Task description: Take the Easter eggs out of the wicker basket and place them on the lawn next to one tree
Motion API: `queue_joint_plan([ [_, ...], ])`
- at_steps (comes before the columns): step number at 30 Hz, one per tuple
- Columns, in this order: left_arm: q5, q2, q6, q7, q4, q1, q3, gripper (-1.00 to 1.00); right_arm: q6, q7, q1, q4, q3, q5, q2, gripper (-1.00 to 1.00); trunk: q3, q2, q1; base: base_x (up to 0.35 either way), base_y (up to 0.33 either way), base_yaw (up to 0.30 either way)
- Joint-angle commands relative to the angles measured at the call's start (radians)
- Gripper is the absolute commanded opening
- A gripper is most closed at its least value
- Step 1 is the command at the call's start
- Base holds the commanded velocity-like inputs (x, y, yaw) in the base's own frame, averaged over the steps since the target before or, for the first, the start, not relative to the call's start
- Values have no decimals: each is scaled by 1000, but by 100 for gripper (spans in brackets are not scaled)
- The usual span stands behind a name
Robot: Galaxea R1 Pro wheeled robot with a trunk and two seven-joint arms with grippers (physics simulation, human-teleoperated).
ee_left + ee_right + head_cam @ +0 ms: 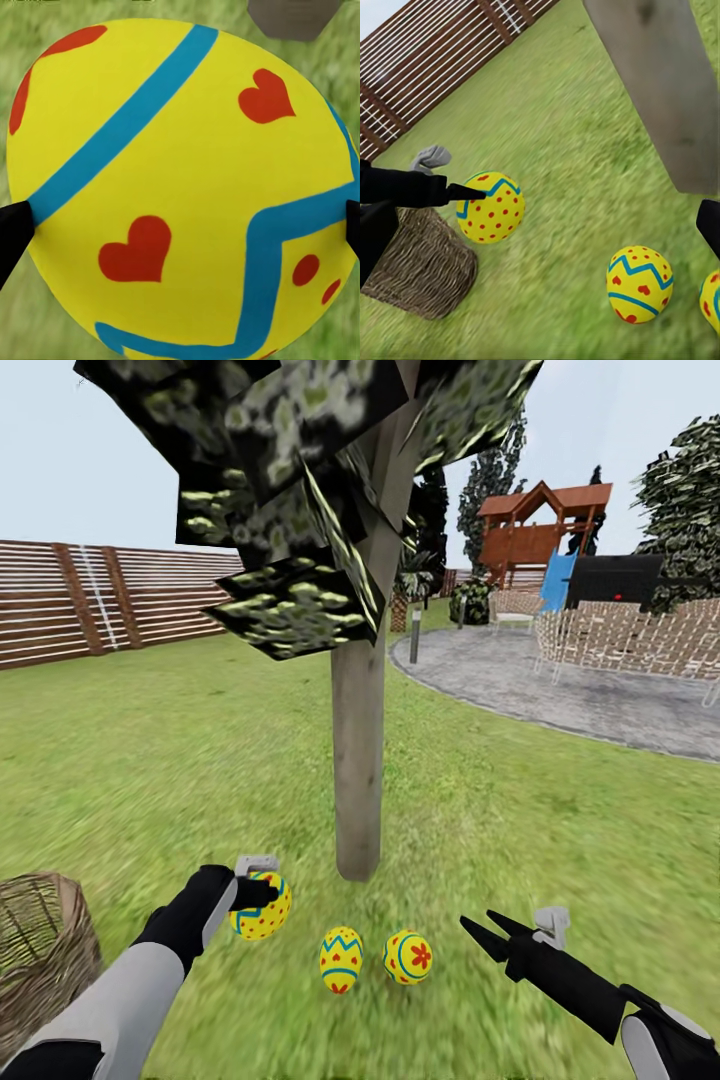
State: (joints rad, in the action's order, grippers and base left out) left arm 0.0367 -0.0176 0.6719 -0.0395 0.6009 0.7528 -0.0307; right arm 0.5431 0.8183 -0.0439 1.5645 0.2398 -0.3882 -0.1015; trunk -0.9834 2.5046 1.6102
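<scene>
I hold the third Easter egg (pixel 262 906) between the fingers of the left gripper (pixel 254 894), low over the lawn (pixel 150 760), because I want it beside the same tree (pixel 358 760) as the others. Two Easter eggs (pixel 341 959) already lie on the grass near the trunk, close together. The right gripper (pixel 484 931) hovers near them with fingers spread, holding nothing. The wicker basket (pixel 40 950) stands to my left. I read no writing anywhere.

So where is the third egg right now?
The third egg is held in the left gripper, low in the head view, left of the tree trunk and the two eggs on the grass.
</scene>
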Motion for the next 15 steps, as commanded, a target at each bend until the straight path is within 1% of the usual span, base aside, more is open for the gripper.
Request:
queue_joint_plan([
  [1, 3, -1, -3, 0, 1, 0, -4, -100, 8, 1, -1, 0, 1, -6, 0, 100, -5, 1, 0, 0, 0, 0],
  [7, 2, -1, -22, 0, 0, 0, -8, -100, 8, 1, -1, 0, 0, -6, 0, 100, -28, 2, 3, 0, 0, 0],
  [11, 0, -1, -50, 0, 0, 0, -47, -100, 8, 1, -1, 0, 0, -7, 0, 100, -44, 3, 5, 0, 0, 0],
  [15, 0, -1, -56, 0, 0, 0, -58, -100, 6, 5, -1, 0, 1, -8, 0, 100, -59, 4, 6, 0, 0, 0],
])
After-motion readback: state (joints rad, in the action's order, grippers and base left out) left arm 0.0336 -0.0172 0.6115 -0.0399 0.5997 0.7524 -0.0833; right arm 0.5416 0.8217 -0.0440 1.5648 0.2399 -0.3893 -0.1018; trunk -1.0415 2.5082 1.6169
